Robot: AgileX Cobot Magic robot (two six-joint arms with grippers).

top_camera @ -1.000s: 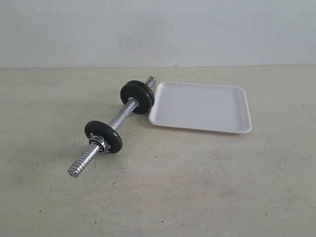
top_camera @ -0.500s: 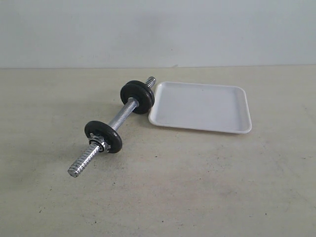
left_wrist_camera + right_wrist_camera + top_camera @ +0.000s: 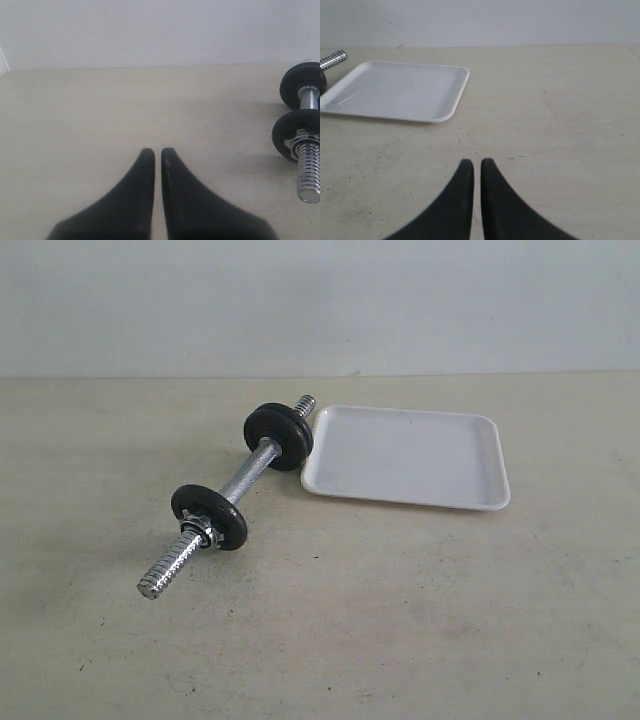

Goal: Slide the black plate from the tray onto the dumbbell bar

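Both claws are pressed shut and hold nothing: the left claw [image 3: 157, 150] points over bare desk [image 3: 400, 620] with the dumbbell bar [image 3: 245, 475] off to one side, and the right claw [image 3: 477, 161] faces the tray [image 3: 410, 455] from well apart. Neither shows in the exterior view.

The white tray is bare, so the black plate is not on it. Every disc in sight sits on the bar: a near disc [image 3: 208, 517] backed by a chrome nut [image 3: 200, 533], and a far disc [image 3: 279, 436] by the threaded end just beside the tray's corner. That far disc looks thick and may be two pressed together, though the view is too coarse to be sure. The task looks done, or close to it.

The main risk seems to be the bar itself. It lies loose on the desk on its round discs, so a brush from either arm could roll it. No nut is visible at the far end, so a tilt or knock there could let a disc slip off the thread.
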